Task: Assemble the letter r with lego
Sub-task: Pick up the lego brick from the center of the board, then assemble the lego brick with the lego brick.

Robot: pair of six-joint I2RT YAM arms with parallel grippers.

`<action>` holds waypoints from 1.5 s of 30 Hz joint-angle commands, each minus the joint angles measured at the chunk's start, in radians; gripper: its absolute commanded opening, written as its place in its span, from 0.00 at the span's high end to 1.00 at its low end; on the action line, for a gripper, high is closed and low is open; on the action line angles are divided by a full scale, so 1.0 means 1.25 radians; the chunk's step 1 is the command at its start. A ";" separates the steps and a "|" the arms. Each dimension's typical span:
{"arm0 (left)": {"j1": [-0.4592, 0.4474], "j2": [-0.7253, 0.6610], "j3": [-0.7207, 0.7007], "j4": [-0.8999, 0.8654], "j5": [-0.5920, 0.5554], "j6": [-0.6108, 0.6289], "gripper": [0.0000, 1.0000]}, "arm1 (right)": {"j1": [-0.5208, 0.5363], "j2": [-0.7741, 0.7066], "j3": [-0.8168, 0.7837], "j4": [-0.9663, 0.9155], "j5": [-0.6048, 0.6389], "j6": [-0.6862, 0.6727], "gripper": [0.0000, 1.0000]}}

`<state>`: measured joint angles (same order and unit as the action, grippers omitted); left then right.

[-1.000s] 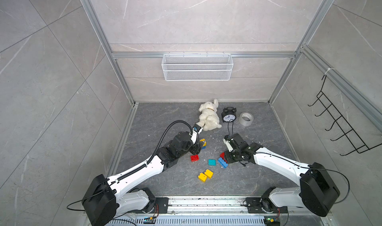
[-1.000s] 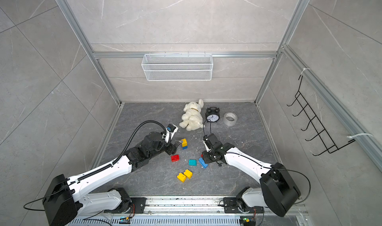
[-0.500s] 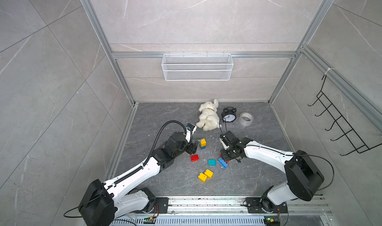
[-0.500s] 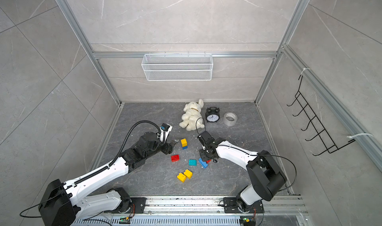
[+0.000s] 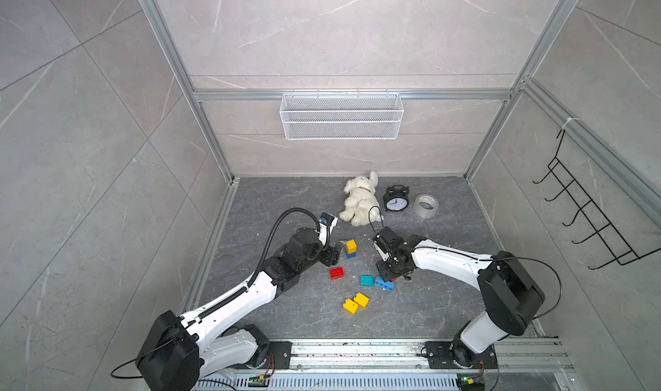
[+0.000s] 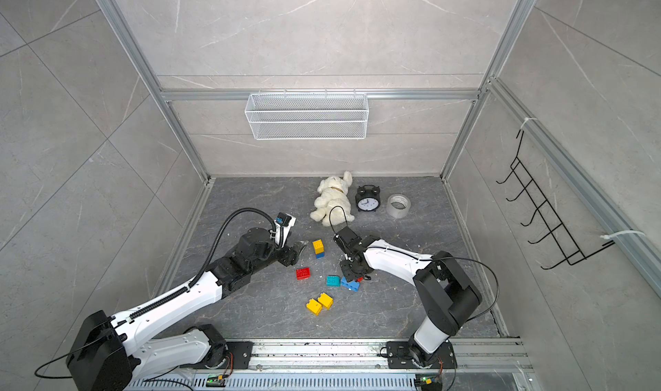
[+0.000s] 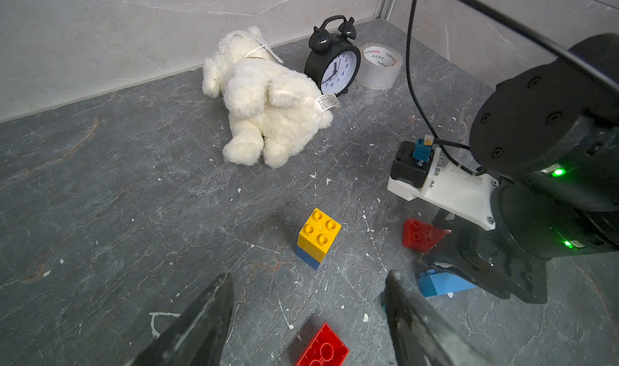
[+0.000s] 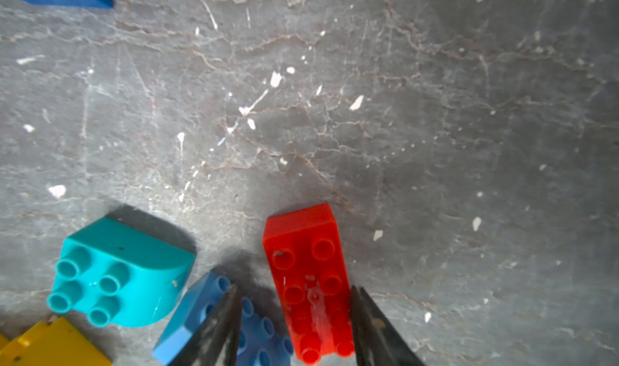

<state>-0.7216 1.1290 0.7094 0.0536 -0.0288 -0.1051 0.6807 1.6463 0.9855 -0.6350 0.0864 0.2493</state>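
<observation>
The lego lies loose on the grey floor. A yellow brick stacked on a blue one [image 5: 351, 248] [image 7: 318, 235] stands just ahead of my left gripper [image 5: 334, 255] [image 7: 308, 290], which is open and holds nothing. A flat red brick [image 5: 336, 273] [image 7: 323, 347] lies below those fingers. My right gripper [image 5: 390, 273] [image 8: 294, 289] is open around a second red brick [image 8: 308, 280] [image 7: 420, 235], with a gap on one side. A blue brick [image 5: 384, 283] [image 8: 201, 314] and a teal brick [image 5: 367, 280] [image 8: 117, 274] lie beside it. Two yellow bricks [image 5: 356, 303] sit nearer the front.
A white plush toy [image 5: 361, 201], a black alarm clock [image 5: 396, 199] and a roll of tape [image 5: 426, 205] stand at the back of the floor. A wire basket [image 5: 341, 115] hangs on the back wall, a black hook rack [image 5: 586, 221] on the right wall.
My right gripper's jaws have spread apart around the red brick and the arm has shifted slightly left. My left gripper has drawn back a little from the yellow-on-blue stack.
</observation>
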 commanded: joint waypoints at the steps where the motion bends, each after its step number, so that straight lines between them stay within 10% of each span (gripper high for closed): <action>1: 0.008 -0.018 -0.004 0.032 0.015 -0.013 0.26 | 0.008 0.022 0.021 -0.045 0.037 -0.004 0.47; 18: 0.032 -0.082 -0.040 0.016 0.008 -0.021 0.26 | 0.024 -0.034 0.099 -0.054 0.084 -0.106 0.78; 27: 0.067 -0.236 -0.109 0.026 0.028 -0.061 0.24 | 0.064 -0.138 0.167 -0.021 -0.332 -0.432 0.80; 45: 0.086 -0.335 -0.166 0.009 0.011 -0.085 0.21 | 0.192 0.018 0.253 -0.168 -0.131 -0.544 0.83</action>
<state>-0.6209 0.7250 0.5106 0.0307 -0.0162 -0.1879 0.9207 1.6615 1.3323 -0.8349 -0.1078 -0.4129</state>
